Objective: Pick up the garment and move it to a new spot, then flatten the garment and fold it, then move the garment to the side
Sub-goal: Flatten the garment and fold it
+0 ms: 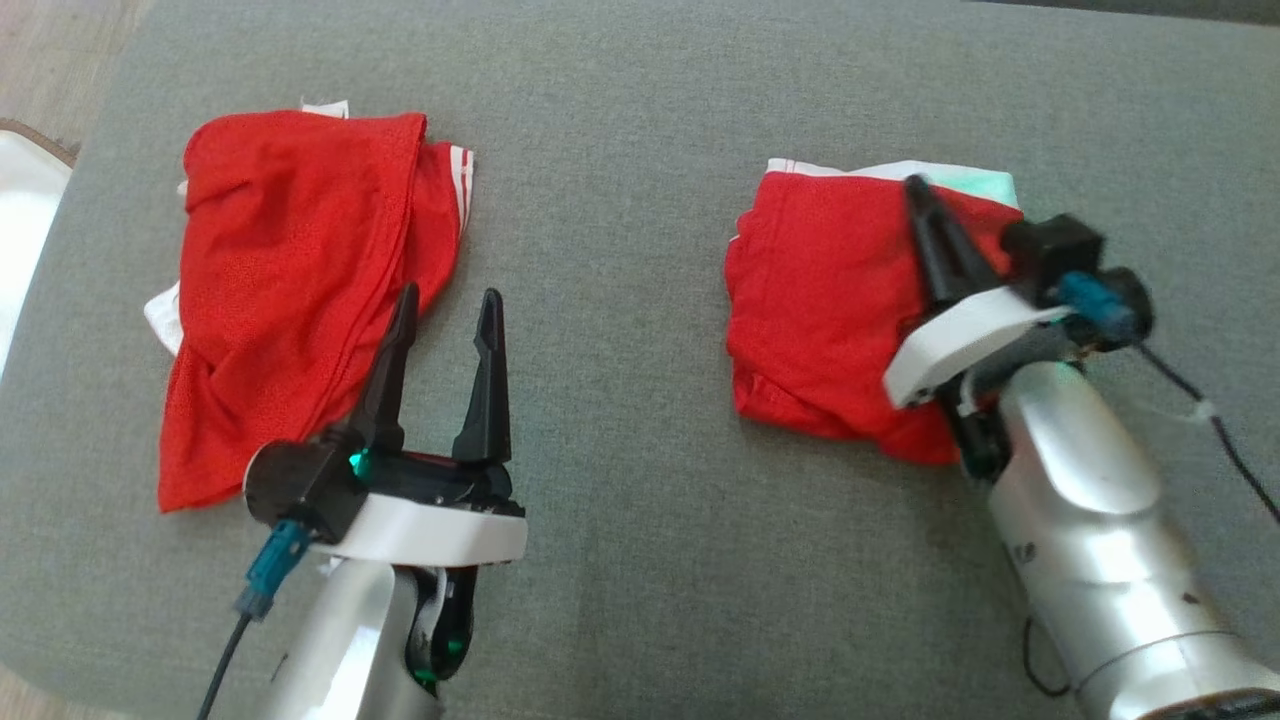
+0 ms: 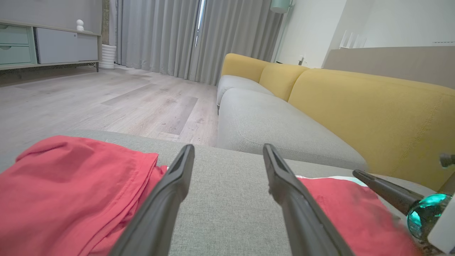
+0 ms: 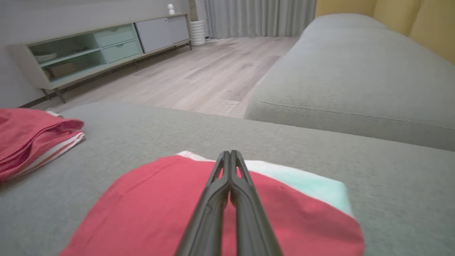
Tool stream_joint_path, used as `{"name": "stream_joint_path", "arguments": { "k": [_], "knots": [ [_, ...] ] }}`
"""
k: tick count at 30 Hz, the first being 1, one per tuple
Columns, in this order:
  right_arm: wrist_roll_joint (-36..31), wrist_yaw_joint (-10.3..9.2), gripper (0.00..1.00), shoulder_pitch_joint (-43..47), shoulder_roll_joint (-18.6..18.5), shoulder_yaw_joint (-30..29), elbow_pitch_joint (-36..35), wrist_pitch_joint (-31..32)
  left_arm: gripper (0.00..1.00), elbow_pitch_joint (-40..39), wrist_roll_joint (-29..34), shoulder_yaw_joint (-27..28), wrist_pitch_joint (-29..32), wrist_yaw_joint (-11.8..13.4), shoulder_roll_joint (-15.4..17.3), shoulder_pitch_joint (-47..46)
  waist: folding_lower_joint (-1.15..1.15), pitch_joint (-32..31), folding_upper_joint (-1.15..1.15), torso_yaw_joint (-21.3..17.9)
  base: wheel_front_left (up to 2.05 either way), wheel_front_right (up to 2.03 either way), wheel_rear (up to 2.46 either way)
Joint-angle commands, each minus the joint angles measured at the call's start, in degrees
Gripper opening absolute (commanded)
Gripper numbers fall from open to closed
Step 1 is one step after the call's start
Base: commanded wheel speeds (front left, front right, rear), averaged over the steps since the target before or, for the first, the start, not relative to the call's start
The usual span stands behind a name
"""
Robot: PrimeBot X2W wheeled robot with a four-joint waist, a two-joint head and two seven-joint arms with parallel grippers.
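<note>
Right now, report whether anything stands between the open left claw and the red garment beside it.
Nothing visible does. The left claw hangs open at the edge of the rumpled red fabric garment, grey cushion between its fingers.

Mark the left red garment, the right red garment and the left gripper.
left red garment (image 1: 290, 260), head view, middle of its top layer.
right red garment (image 1: 820, 300), head view, its bare red middle.
left gripper (image 1: 449, 294), head view, midway between its open fingertips.
</note>
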Motion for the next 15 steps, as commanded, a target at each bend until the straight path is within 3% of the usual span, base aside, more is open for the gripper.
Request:
{"name": "stream_joint_path", "arguments": {
  "k": [1, 9, 15],
  "knots": [
    [0.60, 0.37, 0.00, -0.42, 0.72, 2.97, -0.97, -0.62, 1.00, -1.89, -0.21, 1.44, -0.29, 0.18, 0.32, -1.15, 0.00, -0.11, 0.00, 0.04, 0.00, 0.00, 0.00],
    [5.11, 0.37, 0.00, 1.50, 0.72, 15.38, 7.02, 4.10, 1.00, -1.66, -0.32, 1.40, -0.29, 0.24, 0.32, -0.79, 0.00, -1.08, 0.00, 0.95, 0.00, 0.00, 0.00],
    [8.05, 0.37, 0.00, 1.10, 0.72, 16.32, 7.83, 1.76, 1.00, -1.42, 0.00, 2.60, -0.29, 0.42, 0.32, -0.17, 0.00, -2.34, 0.00, -0.05, 0.00, 0.00, 0.00]
  ]
}}
